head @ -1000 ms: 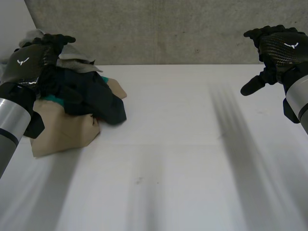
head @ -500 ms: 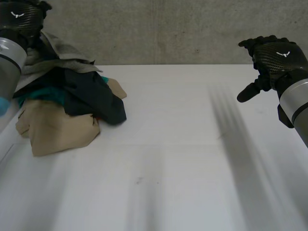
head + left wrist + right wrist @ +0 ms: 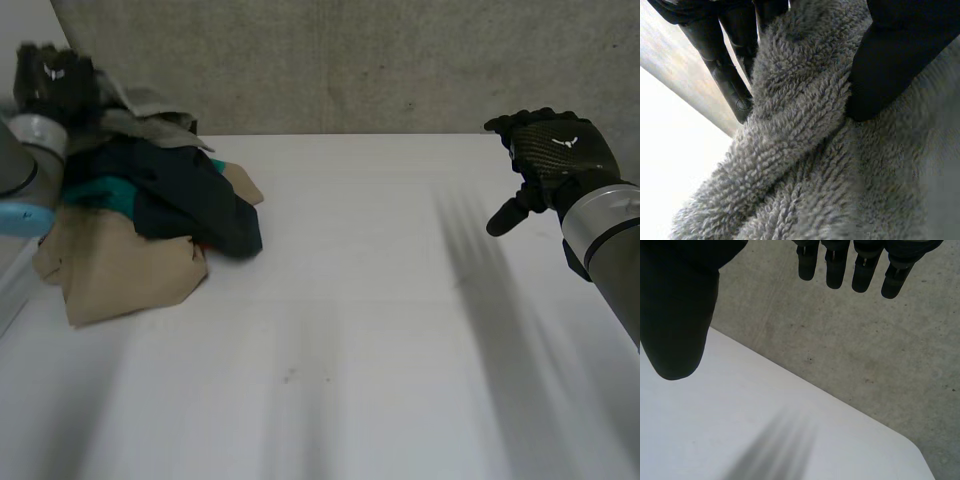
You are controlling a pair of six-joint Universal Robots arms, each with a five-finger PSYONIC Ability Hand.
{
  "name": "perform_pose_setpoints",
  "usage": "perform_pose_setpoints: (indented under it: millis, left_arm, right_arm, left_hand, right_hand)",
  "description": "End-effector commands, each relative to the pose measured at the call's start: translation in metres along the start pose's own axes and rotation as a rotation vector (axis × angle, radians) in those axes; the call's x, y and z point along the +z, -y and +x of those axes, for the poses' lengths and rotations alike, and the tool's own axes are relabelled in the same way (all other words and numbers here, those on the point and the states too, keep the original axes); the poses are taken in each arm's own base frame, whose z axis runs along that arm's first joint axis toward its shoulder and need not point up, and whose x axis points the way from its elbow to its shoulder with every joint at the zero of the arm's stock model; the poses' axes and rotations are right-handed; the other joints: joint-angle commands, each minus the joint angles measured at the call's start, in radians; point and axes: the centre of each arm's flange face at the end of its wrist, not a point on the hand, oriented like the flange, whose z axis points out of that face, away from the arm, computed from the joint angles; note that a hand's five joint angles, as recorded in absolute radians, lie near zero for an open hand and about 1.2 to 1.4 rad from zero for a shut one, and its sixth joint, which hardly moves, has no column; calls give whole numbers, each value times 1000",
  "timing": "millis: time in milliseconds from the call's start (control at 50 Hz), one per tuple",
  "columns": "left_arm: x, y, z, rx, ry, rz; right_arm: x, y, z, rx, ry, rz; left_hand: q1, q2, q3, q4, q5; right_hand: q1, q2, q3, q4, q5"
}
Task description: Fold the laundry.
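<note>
Back right, the right hand (image 3: pixel 555 150) has drifted lower over the bare surface (image 3: pixel 330 340), fingers spread, holding nothing. Back left, the left hand (image 3: pixel 55 85) has come back to the top of the laundry pile (image 3: pixel 150 230) and looks to be pinching the grey towel (image 3: pixel 805 150), so that's likely the first piece to come off.

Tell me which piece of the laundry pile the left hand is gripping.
The fluffy grey towel on top, pinched by the left hand; the navy piece, teal piece and tan piece lie lower.

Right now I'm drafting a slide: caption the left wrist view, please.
Left hand pinches a ridge of grey fleecy cloth between fingers and thumb.
</note>
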Motion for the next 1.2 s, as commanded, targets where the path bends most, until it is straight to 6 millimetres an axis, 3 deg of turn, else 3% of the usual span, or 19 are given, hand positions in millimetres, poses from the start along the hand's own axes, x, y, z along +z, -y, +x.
perform_pose_setpoints:
  millis: [20,80,160,220,280,360,380,460,480,520,620,680,780,860,920,1040,1100,1180,1200]
  left_arm:
    - [-10,139,-12,-97,90,324]
    - [-25,194,-3,-209,59,432]
    - [-50,248,19,-389,-35,521]
    - [-69,271,38,-505,-117,538]
    - [-83,267,64,-567,-203,475]
    - [-120,248,128,-633,-391,329]
    - [-136,238,156,-640,-460,281]
    - [-165,198,211,-633,-571,129]
    - [-183,182,230,-612,-631,45]
    - [-197,175,239,-588,-684,-28]
    - [-207,179,229,-555,-713,-90]
    - [-191,188,198,-557,-648,-63]
    - [-163,171,154,-528,-535,-81]
    - [-156,143,147,-452,-503,-132]
    - [-154,102,151,-332,-497,-201]
    - [-145,25,159,-57,-506,-285]
    - [-137,4,159,8,-498,-296]
    - [-121,-33,157,45,-477,-306]
    - [-115,-46,151,50,-462,-321]
  right_arm:
    - [0,2,1,-1,-2,7]
    - [2,3,4,0,-11,13]
    - [2,8,6,3,-20,27]
    - [2,11,7,4,-23,39]
    - [3,15,9,2,-27,50]
    - [3,18,10,-1,-35,58]
    - [3,18,10,-1,-36,60]
    - [4,18,14,-2,-44,58]
    - [5,17,16,0,-48,56]
    - [6,13,16,1,-47,41]
    - [11,-3,9,-16,-25,-11]
    - [15,-14,6,-43,-9,-45]
    - [7,-34,-22,-96,130,-91]
    - [-5,-53,-58,-123,277,-123]
    - [-10,-67,-75,-145,333,-151]
    - [-10,-82,-84,-184,363,-188]
    - [-10,-85,-84,-199,357,-195]
    - [-9,-86,-82,-202,342,-196]
    - [-9,-87,-82,-203,339,-196]
  left_hand:
    - [365,220,237,204,317]
    - [365,220,237,204,317]
    - [365,220,237,204,317]
    - [365,220,237,204,317]
    - [365,220,237,204,317]
    - [365,220,237,204,317]
    - [365,220,237,204,317]
    - [365,220,237,204,317]
    - [-320,-465,-448,-481,-369]
    - [-821,-966,-949,-982,-869]
    - [-856,-1001,-985,-1017,-905]
    - [-856,-1001,-985,-1017,-905]
    - [-844,-989,-972,-1005,-893]
    - [-838,-983,-966,-999,-887]
    - [-832,-977,-960,-993,-881]
    - [-814,-959,-943,-975,-863]
    - [-794,-939,-922,-955,-843]
    - [-469,-613,-597,-630,-517]
    - [-273,-418,-402,-434,-322]
  right_hand:
    - [-51,-35,-34,-35,-48]
    - [-51,-35,-34,-35,-48]
    - [-51,-35,-34,-35,-48]
    - [-51,-35,-34,-35,-48]
    - [-51,-35,-34,-35,-48]
    - [-51,-35,-34,-35,-48]
    - [-51,-35,-34,-35,-48]
    - [-51,-35,-34,-35,-48]
    - [-51,-35,-34,-35,-48]
    - [-51,-35,-34,-35,-48]
    - [-51,-35,-34,-35,-48]
    - [-51,-35,-34,-35,-48]
    - [-51,-35,-34,-35,-48]
    - [-51,-35,-34,-35,-48]
    - [-51,-35,-34,-35,-48]
    - [-51,-35,-34,-35,-48]
    - [-51,-35,-34,-35,-48]
    - [-51,-35,-34,-35,-48]
    - [-51,-35,-34,-35,-48]
